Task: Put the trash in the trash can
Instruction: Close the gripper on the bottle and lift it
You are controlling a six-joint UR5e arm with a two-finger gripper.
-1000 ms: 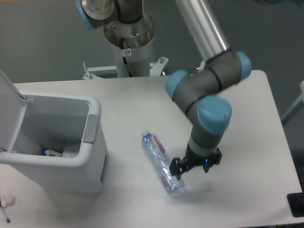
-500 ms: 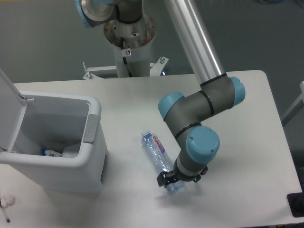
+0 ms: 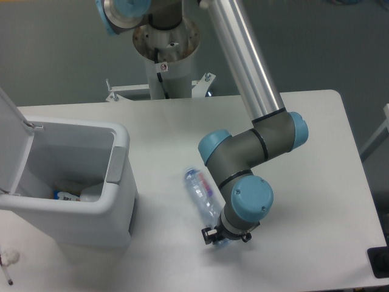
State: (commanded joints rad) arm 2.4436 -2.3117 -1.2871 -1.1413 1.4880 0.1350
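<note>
Since half a second ago my wrist has dropped a little lower and closer over the far end of the water bottle point(image 3: 201, 192), and the bottle has turned slightly, its upper end now sitting a touch to the right of where it lay. A second ago my end effector point(image 3: 220, 236) stood just right of the bottle with its fingers showing; now it sits right on the bottle's lower end, mostly hidden under my own wrist joint. I cannot tell whether my fingers are spread or pressed onto the bottle, since only a dark edge of them peeks out.

My arm comes down from the top of the view in a long silver tube, folds at a grey elbow with blue caps, and ends in a blue-capped wrist pointing down at the table point(image 3: 304, 182).

The bottle lies on its side on the table, slanting from upper left to lower right, near the middle. The trash can point(image 3: 118, 182) stands well to its left with its lid point(image 3: 11, 140) raised, and something with a blue bit lies at its bottom
</note>
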